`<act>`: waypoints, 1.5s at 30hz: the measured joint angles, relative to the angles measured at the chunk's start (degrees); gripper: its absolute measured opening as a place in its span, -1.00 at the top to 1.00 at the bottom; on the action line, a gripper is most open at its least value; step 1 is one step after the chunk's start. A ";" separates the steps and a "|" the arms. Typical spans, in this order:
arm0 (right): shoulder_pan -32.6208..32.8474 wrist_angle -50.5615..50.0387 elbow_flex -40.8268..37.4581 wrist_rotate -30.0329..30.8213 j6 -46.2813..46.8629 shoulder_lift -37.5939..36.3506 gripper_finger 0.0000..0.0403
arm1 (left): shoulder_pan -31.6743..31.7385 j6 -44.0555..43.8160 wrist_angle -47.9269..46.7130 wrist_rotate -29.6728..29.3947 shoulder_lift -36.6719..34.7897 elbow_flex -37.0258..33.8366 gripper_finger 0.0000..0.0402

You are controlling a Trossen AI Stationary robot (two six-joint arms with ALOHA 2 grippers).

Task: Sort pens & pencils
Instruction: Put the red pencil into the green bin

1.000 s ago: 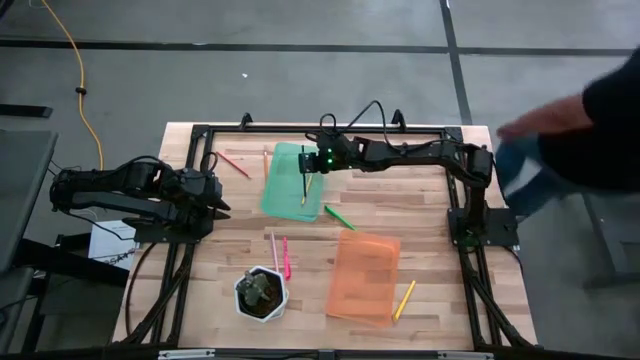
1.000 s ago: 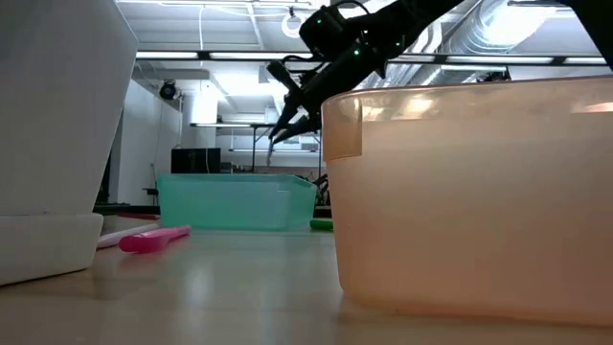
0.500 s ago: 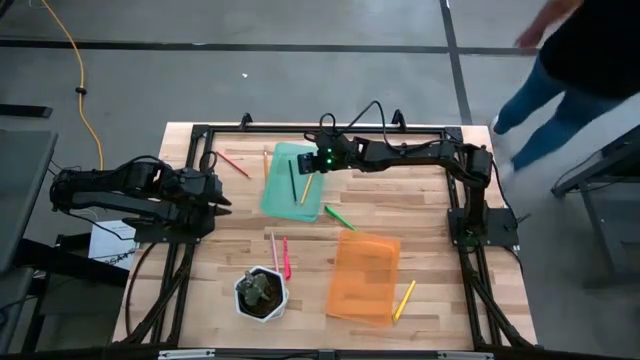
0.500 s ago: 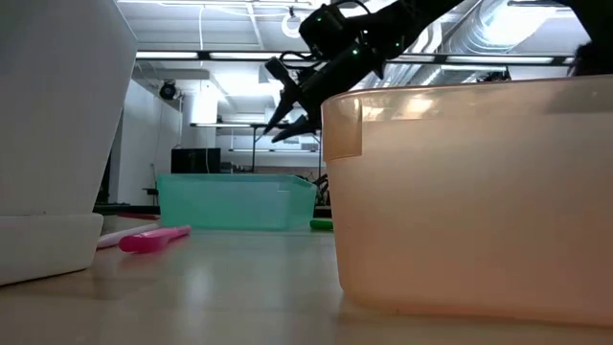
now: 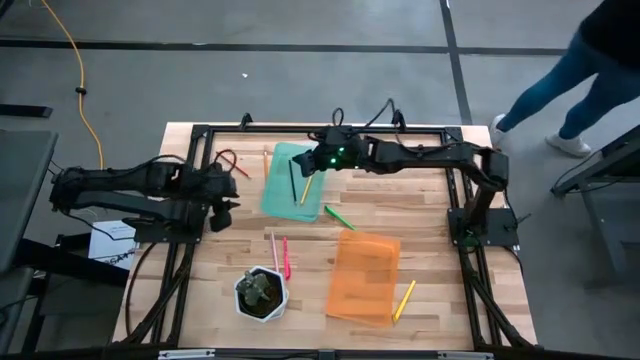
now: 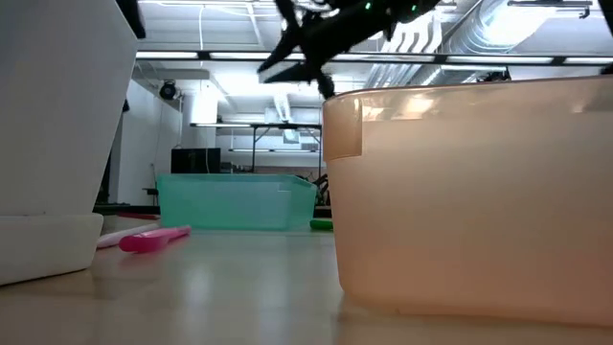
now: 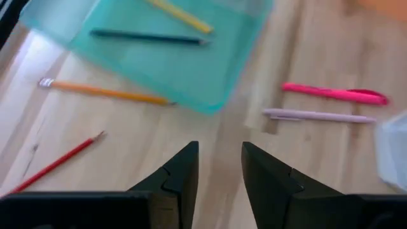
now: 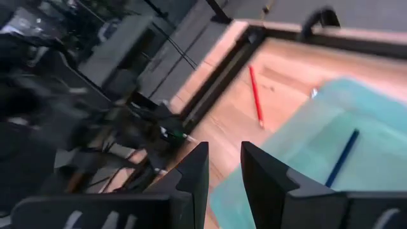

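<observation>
A translucent green tray [image 5: 290,183] holds a dark pencil [image 5: 292,178] and a yellow one [image 5: 307,188], both lying flat. My right gripper [image 5: 314,162] hovers open and tipped above the tray's far end, high in the low view [image 6: 287,65]. My left gripper [image 5: 226,206] is open left of the tray, over bare wood [image 7: 219,166]. On the table lie a red pencil [image 7: 56,163], an orange-yellow pencil [image 7: 105,93], a pink pen [image 7: 334,95], a pale pen [image 7: 317,116], a green pen [image 5: 338,216] and a yellow pen [image 5: 404,299].
An orange tray [image 5: 362,276] sits right of centre near the front and fills the low view's right side [image 6: 469,192]. A white plant pot [image 5: 262,293] stands near the front edge. A person's legs [image 5: 575,70] are beyond the table's far right corner.
My right gripper opened and let go of the dark pencil, which had hung upright over the green tray and now lies flat in it. That gripper then rose and tipped upward. My left gripper moved slightly right toward the tray. A person walked past the right side.
</observation>
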 joint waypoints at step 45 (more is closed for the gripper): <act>-4.18 -32.31 0.02 5.18 -15.31 -15.42 0.59 | 44.88 10.19 2.92 10.32 26.87 13.91 0.46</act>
